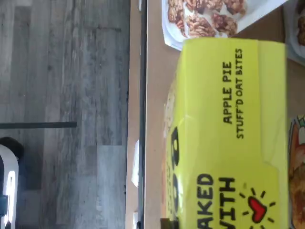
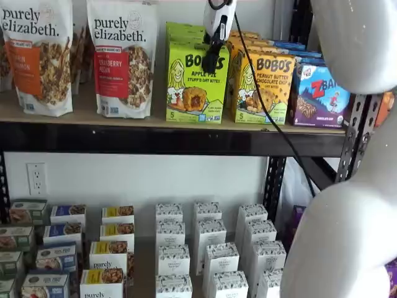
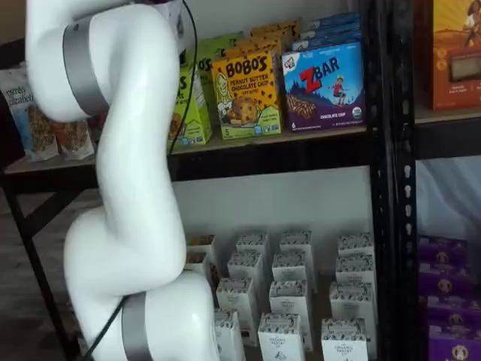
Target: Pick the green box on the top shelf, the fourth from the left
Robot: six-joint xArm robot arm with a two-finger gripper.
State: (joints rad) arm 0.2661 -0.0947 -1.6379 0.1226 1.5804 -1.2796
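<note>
Long tan wooden top shelf with black front beam carries goods in a front-facing row. The lime-green Bobo's apple pie carton stands upright at its front edge, just beside the yellow-orange peanut butter box. White gripper with black fingers hangs over the carton's top edge, likely for a top grasp; can't tell whether the jaws are open or clamped.

You've got two purely elizabeth granola bags at the left, a yellow-orange Bobo's box touching a ZBar box, and white cartons below, perhaps pastry.
</note>
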